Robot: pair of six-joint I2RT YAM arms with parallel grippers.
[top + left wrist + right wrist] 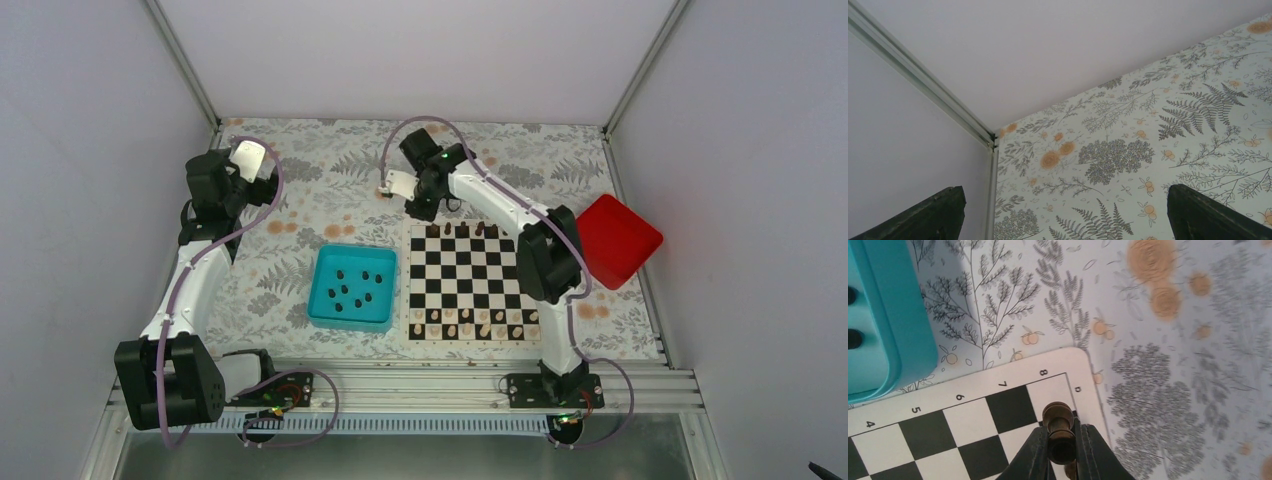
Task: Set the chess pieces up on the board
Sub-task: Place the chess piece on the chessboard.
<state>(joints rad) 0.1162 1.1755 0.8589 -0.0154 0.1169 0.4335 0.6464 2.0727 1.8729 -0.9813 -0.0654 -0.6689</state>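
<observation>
At far left, the left gripper gapes empty, well away. The tray holds spare pieces. At the board's far-left corner, the right gripper pinches one piece upright, its square seemingly just below.

board: one. teal tray: one. red box: one. dark chess pieces: at least five on far row, one in right gripper, about eight in tray. pale pieces: too small to count.
</observation>
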